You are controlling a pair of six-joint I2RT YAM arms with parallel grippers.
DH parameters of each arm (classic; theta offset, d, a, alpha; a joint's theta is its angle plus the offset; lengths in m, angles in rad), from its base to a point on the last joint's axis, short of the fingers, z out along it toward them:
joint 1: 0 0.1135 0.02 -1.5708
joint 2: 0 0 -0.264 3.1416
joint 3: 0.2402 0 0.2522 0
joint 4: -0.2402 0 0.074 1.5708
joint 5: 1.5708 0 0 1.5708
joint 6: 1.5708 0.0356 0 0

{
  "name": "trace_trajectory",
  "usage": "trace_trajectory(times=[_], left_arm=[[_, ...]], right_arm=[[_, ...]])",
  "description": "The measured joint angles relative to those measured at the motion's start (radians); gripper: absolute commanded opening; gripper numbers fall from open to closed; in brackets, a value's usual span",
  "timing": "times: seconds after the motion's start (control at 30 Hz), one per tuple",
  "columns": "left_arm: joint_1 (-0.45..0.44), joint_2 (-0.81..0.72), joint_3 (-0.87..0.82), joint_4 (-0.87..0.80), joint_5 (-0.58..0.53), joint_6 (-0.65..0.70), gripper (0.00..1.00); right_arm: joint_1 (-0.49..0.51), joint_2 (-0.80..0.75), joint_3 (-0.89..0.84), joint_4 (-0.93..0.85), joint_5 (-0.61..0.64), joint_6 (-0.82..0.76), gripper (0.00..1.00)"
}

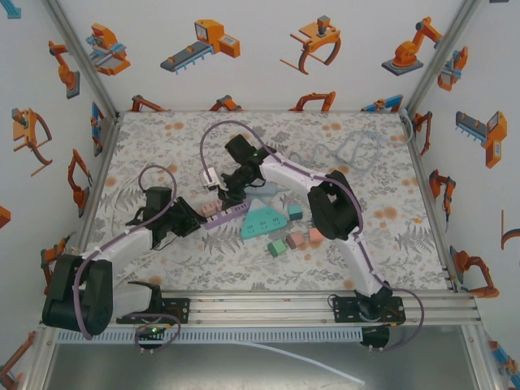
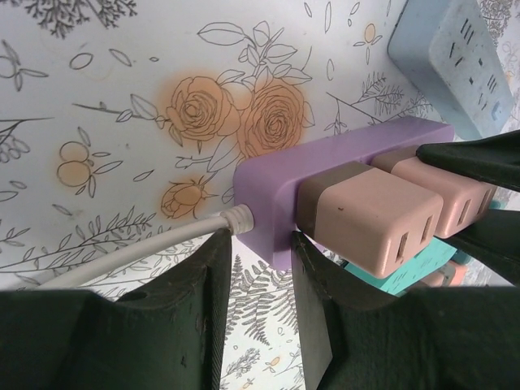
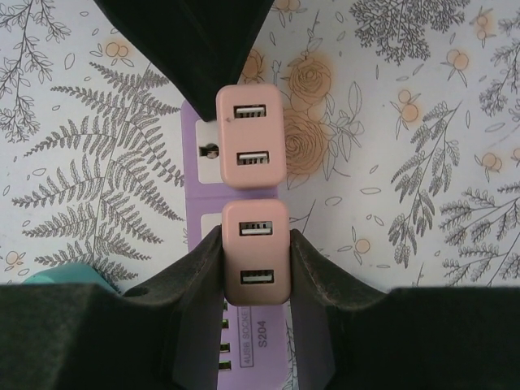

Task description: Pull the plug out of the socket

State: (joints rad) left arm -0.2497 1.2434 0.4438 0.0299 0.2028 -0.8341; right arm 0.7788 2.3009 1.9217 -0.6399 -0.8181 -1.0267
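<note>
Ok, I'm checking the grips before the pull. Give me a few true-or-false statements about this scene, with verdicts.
1. The right claw clamps a pink plug. True.
2. That plug is the one nearest the white cable. False: the other plug sits nearer the cable.
3. The left claw hangs open. True: it is part open at the cable end of the purple strip.
4. Both plugs are seated in the purple strip. True.
5. A teal strip lies beside the purple one. True.

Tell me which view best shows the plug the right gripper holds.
Right wrist: the plug sits centred, ports facing, clamped by the right gripper. Left wrist shows its side, half hidden; top external leaves it too small to make out.
</note>
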Motion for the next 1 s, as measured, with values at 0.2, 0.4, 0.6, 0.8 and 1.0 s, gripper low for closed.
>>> trace_trajectory(times=[0.2, 0.4, 0.6, 0.8, 1.0], left_arm=[[-0.039, 0.044, 0.055, -0.031, -0.046, 0.002, 0.36], [-0.07, 0.066, 0.092, -0.061, -0.097, 0.001, 0.35], [-0.077, 0.066, 0.098, -0.063, -0.119, 0.001, 0.35], [-0.08, 0.076, 0.106, -0.048, -0.154, 0.0, 0.35], [-0.085, 0.086, 0.112, -0.044, -0.154, 0.001, 0.33]], right_arm=[[-0.012, 0.0, 0.004, 0.0, 0.01, 0.041, 0.02], [-0.021, 0.0, 0.004, 0.01, 0.01, 0.07, 0.0], [-0.033, 0.0, 0.0, 0.055, -0.03, 0.145, 0.0], [-0.04, 0.0, -0.017, 0.108, -0.034, 0.167, 0.0], [-0.015, -0.021, -0.038, 0.084, 0.048, 0.058, 0.0]])
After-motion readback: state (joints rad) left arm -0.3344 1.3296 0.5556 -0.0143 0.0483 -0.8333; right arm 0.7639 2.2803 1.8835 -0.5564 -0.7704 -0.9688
